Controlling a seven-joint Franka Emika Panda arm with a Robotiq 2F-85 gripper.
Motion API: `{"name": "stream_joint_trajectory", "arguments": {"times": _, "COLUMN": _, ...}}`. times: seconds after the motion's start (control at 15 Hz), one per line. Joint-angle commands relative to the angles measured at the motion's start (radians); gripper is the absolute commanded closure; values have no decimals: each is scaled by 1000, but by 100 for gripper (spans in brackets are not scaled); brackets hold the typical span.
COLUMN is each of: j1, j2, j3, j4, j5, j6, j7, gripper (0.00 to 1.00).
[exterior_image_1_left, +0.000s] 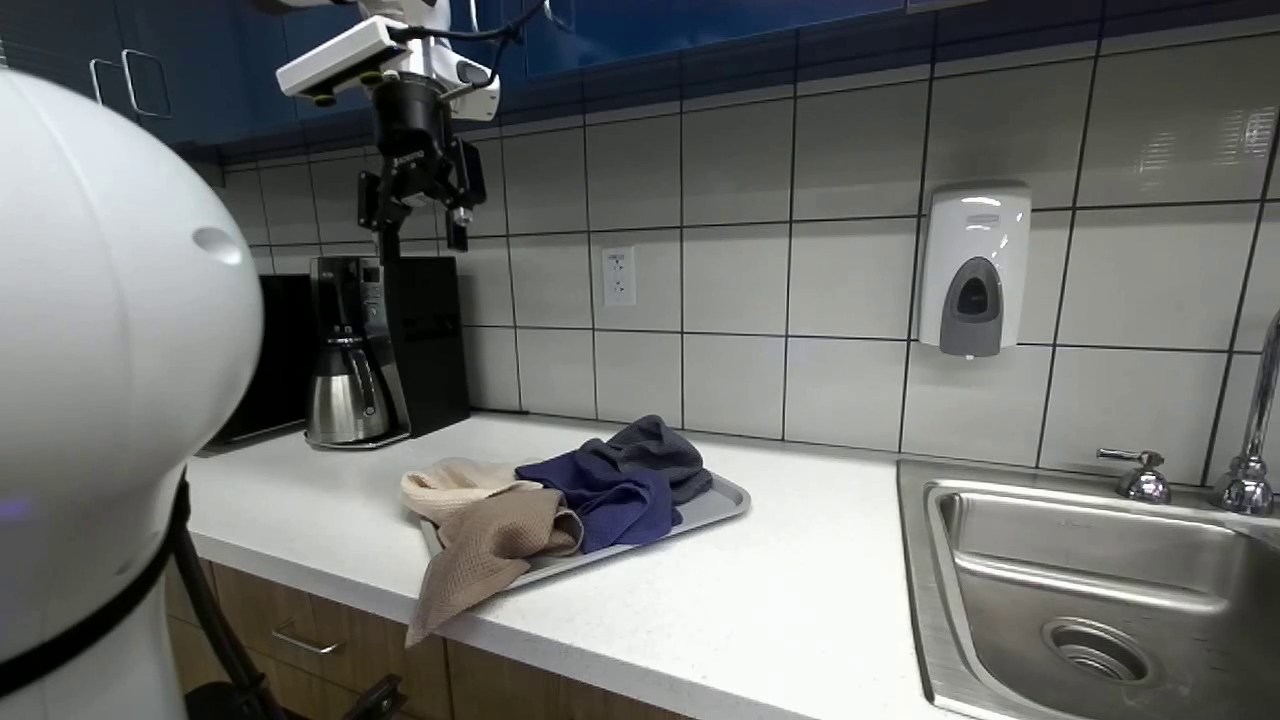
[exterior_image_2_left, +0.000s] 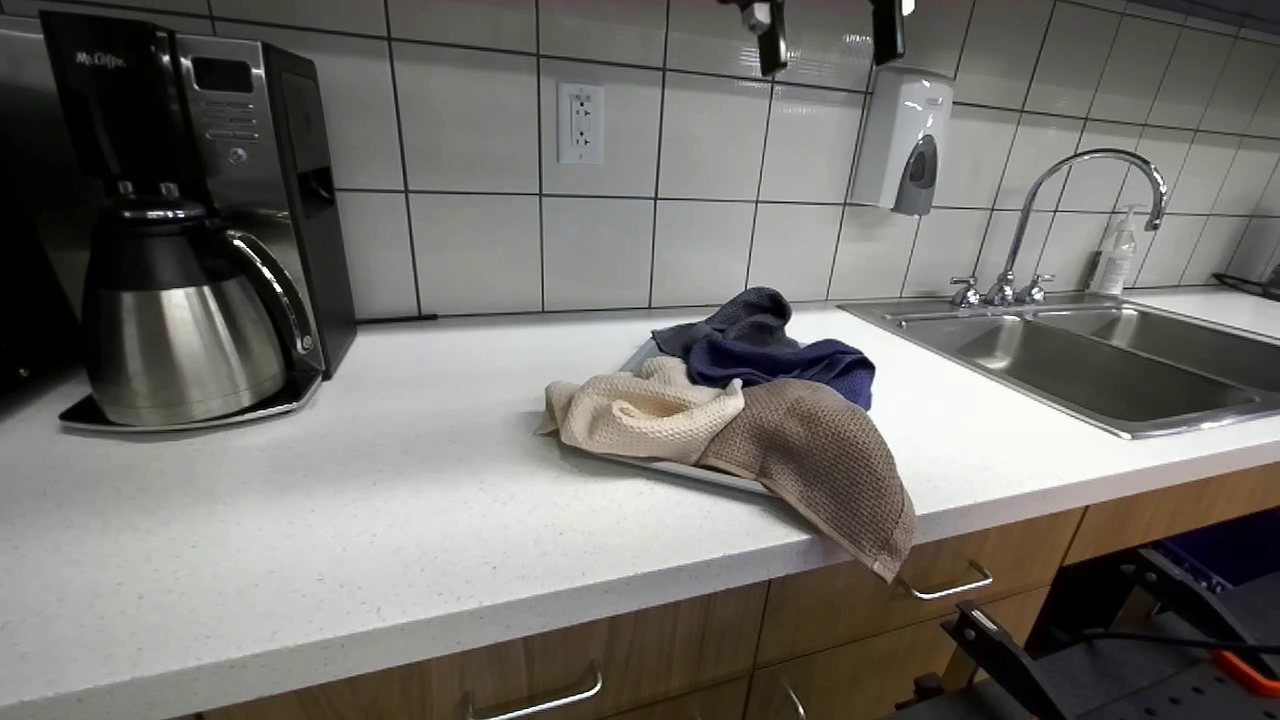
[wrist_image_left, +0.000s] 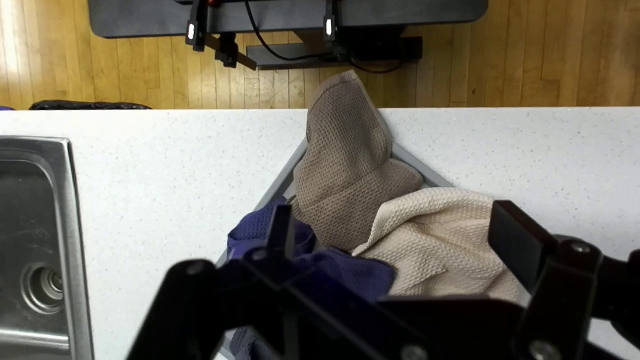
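My gripper (exterior_image_1_left: 423, 240): mostly matt. Brown cloth (wrist_image_left: 347, 175) and beige cloth (wrist_image_left: 440, 240): rough, waffle-textured. Tray (exterior_image_1_left: 720, 504): smooth, plastic-looking. I note also sink (exterior_image_1_left: 920, 580) in shiny metal, wall tiles (exterior_image_1_left: 735, 280) glossy, drawer fronts (exterior_image_2_left: 680, 640) wood-grained, counter (exterior_image_2_left: 400, 500) smooth.

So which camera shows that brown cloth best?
The wrist view: the brown cloth appears largest there, seen from above, its spread in plain sight. Both exterior views show it smaller and more from the side, but make its droop over the front edge of the white counter clearer.

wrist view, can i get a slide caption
Open gripper above a tray of blue cloth, cream cloth and brown cloth, the last overhanging the counter.
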Motion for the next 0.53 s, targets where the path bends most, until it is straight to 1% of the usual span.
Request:
{"name": "stream_joint_trajectory", "arguments": {"times": 0.0, "j1": 10, "j2": -9, "j3": -28, "j4": -72, "j5": -12, "j6": 130, "j7": 0, "gripper": 0}}
{"name": "stream_joint_trajectory", "arguments": {"times": 0.47, "j1": 14, "j2": -10, "j3": -47, "j4": -183, "j5": 11, "j6": 341, "j7": 2, "gripper": 0}}
